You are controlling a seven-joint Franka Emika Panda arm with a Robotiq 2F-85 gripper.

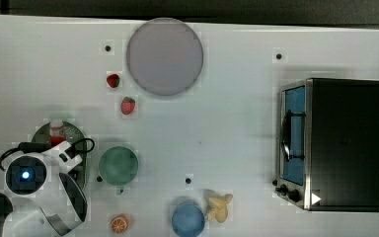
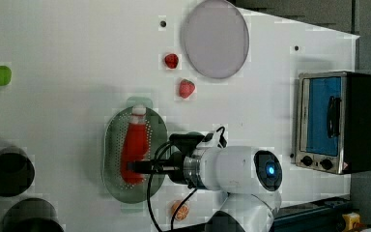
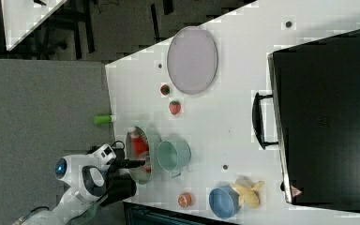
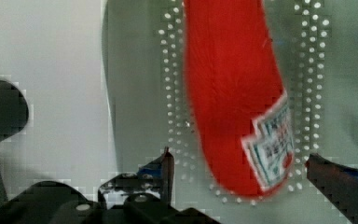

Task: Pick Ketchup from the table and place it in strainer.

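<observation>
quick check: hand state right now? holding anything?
Hand: open, holding nothing. Its fingers stand apart on either side of the ketchup bottle, which lies in the strainer.

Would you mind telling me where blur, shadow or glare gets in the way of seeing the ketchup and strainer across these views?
Wrist view: the ketchup is soft and close-up, though its label stays legible as a patch. Left view: ketchup sharpest, lying in the strainer, with a faint shadow beside the basket. Top view: the arm covers most of the strainer. Right view: both are small and blocky. No strong glare anywhere.
</observation>
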